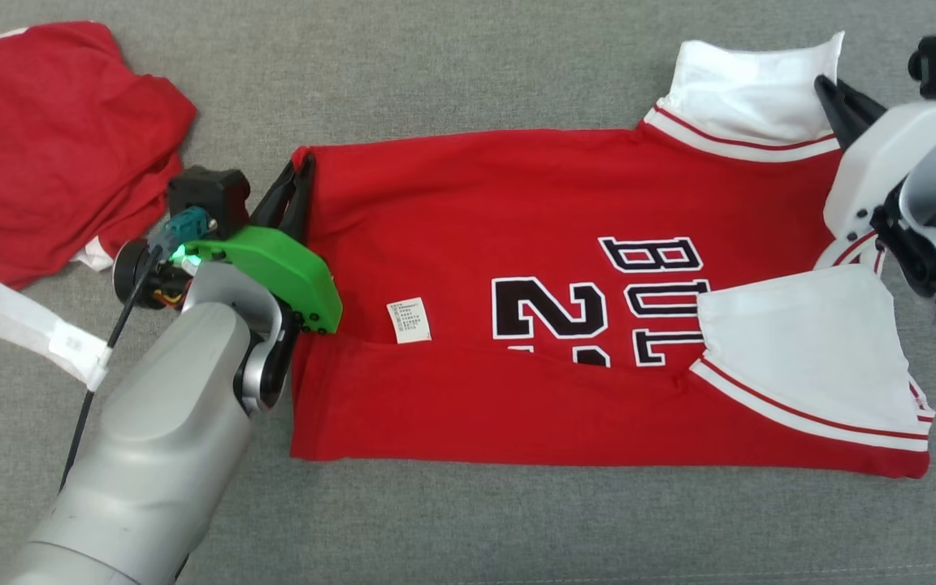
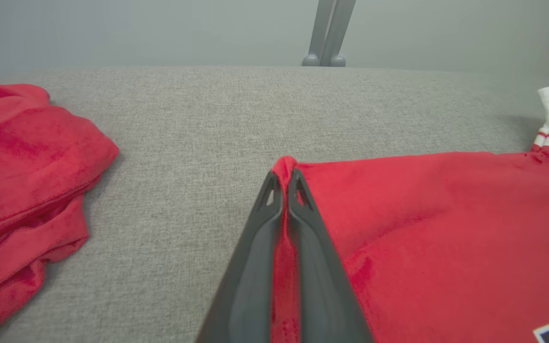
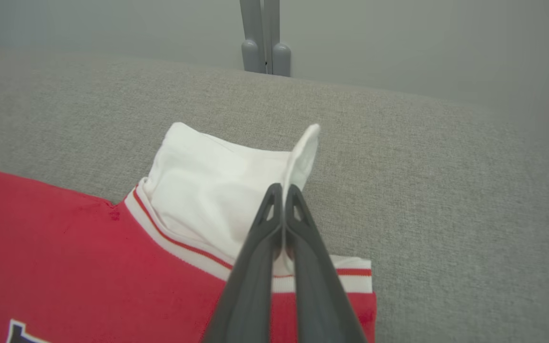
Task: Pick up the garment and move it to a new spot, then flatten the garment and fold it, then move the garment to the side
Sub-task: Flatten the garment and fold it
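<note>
While the red garment (image 1: pixel 565 211) lies stretched left to right on the grey fabric surface (image 1: pixel 468 528), the left gripper (image 1: pixel 303 166) has its jaws pinching the far left corner, and the right gripper (image 1: pixel 825 89) pinches the far white sleeve (image 1: pixel 748 85). Both holds are on the far edge, so the fold should come toward the robot.

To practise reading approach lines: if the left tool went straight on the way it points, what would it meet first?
Past the jersey corner it pinches, the left tool would likely meet only bare grey cushion; depth is unclear. The crumpled red garment lies off that line.
</note>
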{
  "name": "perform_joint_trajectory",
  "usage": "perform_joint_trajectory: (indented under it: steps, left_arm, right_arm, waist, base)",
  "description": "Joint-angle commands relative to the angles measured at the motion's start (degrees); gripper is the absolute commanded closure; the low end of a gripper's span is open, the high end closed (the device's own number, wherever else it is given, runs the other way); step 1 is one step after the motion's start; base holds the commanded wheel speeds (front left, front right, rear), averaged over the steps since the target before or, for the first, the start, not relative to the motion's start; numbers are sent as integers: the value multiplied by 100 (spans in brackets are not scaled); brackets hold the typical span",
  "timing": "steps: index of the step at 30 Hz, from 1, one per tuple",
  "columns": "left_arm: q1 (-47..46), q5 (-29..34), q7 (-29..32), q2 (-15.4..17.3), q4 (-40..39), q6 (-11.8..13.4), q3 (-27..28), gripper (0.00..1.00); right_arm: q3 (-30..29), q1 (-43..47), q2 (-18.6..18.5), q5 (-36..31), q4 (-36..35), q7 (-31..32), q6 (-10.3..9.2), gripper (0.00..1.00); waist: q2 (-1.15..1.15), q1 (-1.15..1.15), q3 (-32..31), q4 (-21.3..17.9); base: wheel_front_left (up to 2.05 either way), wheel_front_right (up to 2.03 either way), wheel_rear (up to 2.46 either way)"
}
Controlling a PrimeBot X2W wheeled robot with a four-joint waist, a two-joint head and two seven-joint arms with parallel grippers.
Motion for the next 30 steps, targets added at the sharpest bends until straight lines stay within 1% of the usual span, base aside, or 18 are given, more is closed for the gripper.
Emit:
perform_joint_trajectory:
  steps: [1, 5, 7, 11, 14, 18, 24, 27, 28, 29, 30]
  left_arm:
    - [169, -1, -89, 83, -6, -63, -13, 100]
    - [430, -1, -271, 182, 22, -178, 21, 100]
    - [525, 98, -355, 241, 61, -228, 10, 100]
    - [754, 185, -439, 323, 160, -281, 90, 100]
    - [918, 324, -469, 360, 198, -301, 161, 100]
    - [1214, 529, -461, 390, -21, -333, 405, 100]
    - [1776, 824, -459, 299, -361, -356, 844, 100]
    - [2030, 827, -459, 213, -388, -381, 1009, 100]
    - [2095, 833, -460, 163, -420, -415, 1090, 71]
    - [2138, 837, -460, 139, -426, -430, 1134, 25]
    - [2179, 855, -460, 119, -440, -447, 1178, 0]
  right_arm:
    - [40, 274, -117, 40, -200, -105, -8, 100]
    - [8, 967, -272, 167, -726, -232, -8, 100]
    - [-40, 1289, -337, 134, -967, -229, -8, 100]
    - [-192, 1959, -313, 151, -1404, -173, -8, 100]
    - [-323, 2405, -229, 44, -1714, -106, -8, 100]
    - [-481, 2853, -64, -22, -2019, 11, -8, 100]
    - [-743, 3403, 174, -220, -2282, 170, -7, 100]
    - [-895, 3628, 279, -283, -2368, 254, -8, 100]
    - [-967, 3733, 327, -317, -2380, 331, -7, 55]
    - [-1027, 3780, 351, -370, -2390, 362, -8, 0]
    - [-1070, 3807, 375, -411, -2426, 385, -8, 0]
  waist:
    - [0, -1, -255, -159]
    - [0, -1, -462, -258]
    - [0, -1, -551, -314]
    - [0, -1, -706, -427]
    - [0, -1, -776, -512]
    - [0, -1, -836, -583]
    - [0, -1, -983, -597]
    - [0, -1, -1042, -591]
    - [0, -1, -1069, -579]
    - [0, -1, -1084, -571]
    - [0, -1, -1096, -565]
  base:
    - [0, 0, 0]
    - [0, 0, 0]
    - [0, 0, 0]
    - [0, 0, 0]
    - [0, 0, 0]
    - [0, 0, 0]
    - [0, 0, 0]
    - [0, 0, 0]
    - [0, 0, 0]
    - [0, 0, 0]
    - [0, 0, 0]
